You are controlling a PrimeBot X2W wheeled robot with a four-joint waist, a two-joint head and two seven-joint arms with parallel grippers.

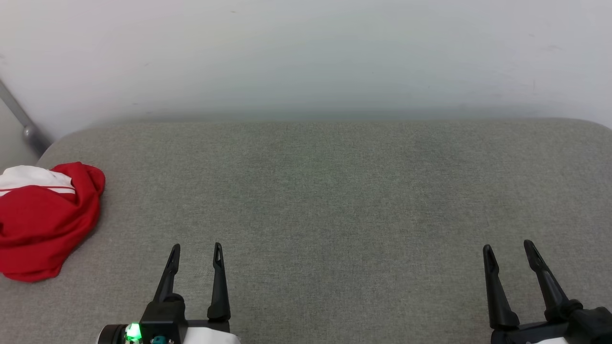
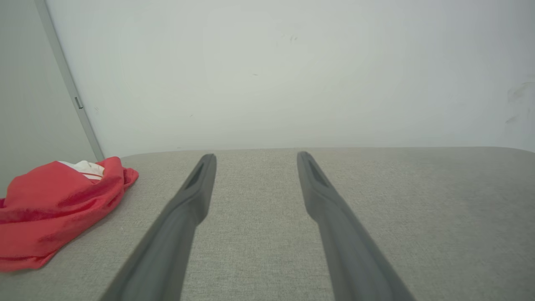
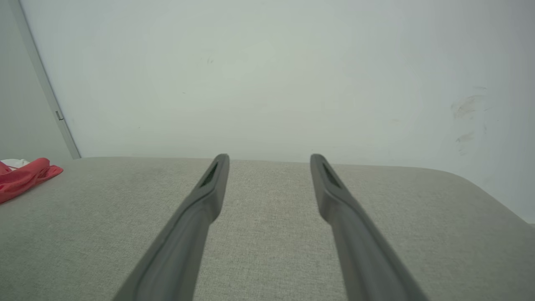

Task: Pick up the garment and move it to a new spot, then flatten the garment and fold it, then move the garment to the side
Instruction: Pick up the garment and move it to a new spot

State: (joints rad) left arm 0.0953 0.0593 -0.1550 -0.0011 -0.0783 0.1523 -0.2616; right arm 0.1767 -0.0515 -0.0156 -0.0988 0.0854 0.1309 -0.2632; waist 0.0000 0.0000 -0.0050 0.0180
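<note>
The garment lies crumpled in a red heap with a white sleeve on top, at the far left edge of the grey padded surface. My left gripper stands open near the front, well to the right of the heap, with nothing between its fingers. At the front right my right gripper is open and empty too. In the left wrist view the garment sits left of the open left gripper. The right wrist view has the garment small at its left edge, far from the right gripper.
A pale wall rises right behind the padded surface. A grey metal bar slants down at the back left corner. The surface's back corners are rounded, and its left edge runs under the garment.
</note>
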